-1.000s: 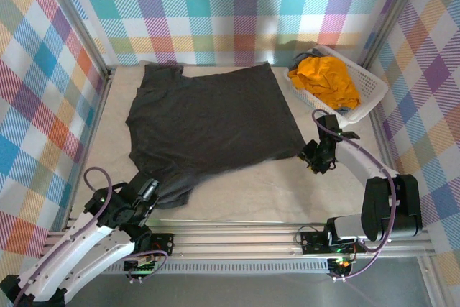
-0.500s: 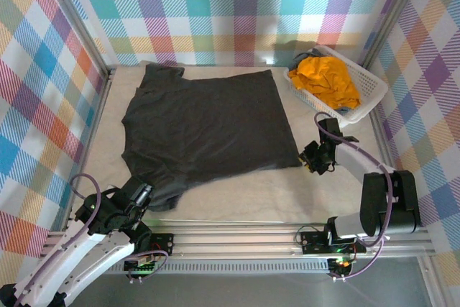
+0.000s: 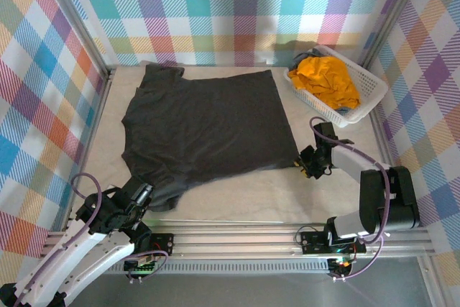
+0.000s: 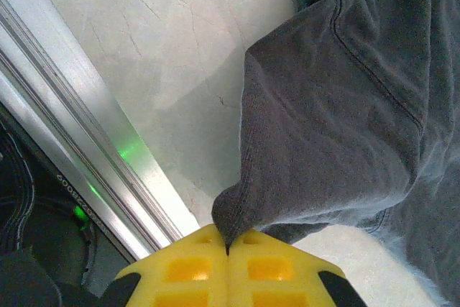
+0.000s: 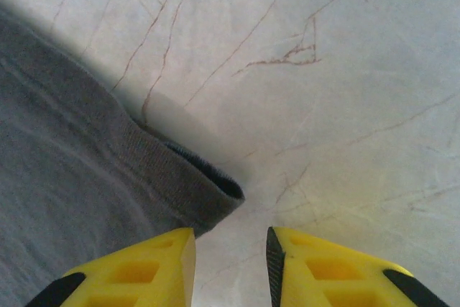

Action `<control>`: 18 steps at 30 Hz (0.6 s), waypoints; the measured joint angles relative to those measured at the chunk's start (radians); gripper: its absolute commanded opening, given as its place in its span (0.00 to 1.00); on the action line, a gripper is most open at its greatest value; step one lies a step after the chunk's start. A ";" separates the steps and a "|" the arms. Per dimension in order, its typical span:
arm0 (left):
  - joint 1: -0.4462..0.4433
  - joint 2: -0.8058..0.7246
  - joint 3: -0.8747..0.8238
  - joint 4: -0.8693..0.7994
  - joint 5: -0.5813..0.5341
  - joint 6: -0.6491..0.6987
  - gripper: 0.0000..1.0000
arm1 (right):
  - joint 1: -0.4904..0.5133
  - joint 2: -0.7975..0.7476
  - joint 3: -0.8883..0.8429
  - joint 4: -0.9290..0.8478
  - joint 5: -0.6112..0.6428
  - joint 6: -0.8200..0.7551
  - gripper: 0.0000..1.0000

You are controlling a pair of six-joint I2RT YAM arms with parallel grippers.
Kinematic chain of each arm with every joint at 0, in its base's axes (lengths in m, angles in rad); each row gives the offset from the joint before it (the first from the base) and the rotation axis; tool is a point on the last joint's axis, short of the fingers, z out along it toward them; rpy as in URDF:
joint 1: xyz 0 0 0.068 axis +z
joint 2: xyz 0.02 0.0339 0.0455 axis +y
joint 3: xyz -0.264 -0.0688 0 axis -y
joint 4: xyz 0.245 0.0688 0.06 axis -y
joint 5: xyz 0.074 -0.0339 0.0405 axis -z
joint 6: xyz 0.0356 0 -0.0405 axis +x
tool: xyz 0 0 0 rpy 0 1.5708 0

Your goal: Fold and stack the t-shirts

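Marbled tabletop [image 3: 237,192] inside checked walls [image 3: 237,5]. Charcoal t-shirt [image 3: 208,124] lies spread flat, unfolded, mid-table. Left gripper [image 4: 228,248] is clenched on its near left edge, cloth peaked between the jaws, apparently to draw it taut for a fold. Right gripper [image 5: 230,260] stands parted, grasping nothing, the near right hem corner just ahead of it. White basket [image 3: 375,91], far right, holds the mustard t-shirt [image 3: 327,80], crumpled, with bluish-grey cloth [image 3: 305,57] behind.
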 measured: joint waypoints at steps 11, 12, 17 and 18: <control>0.000 0.006 -0.001 0.004 0.008 0.006 0.00 | 0.000 0.072 0.047 -0.025 -0.007 0.000 0.27; 0.000 0.006 -0.001 0.004 0.008 0.007 0.00 | 0.000 0.077 0.051 -0.031 -0.007 0.000 0.26; 0.000 0.006 -0.002 0.016 0.016 0.010 0.00 | -0.002 0.098 0.072 -0.055 -0.006 0.000 0.24; 0.000 0.007 -0.003 0.022 0.018 0.010 0.00 | -0.001 0.104 0.081 -0.063 -0.005 -0.001 0.25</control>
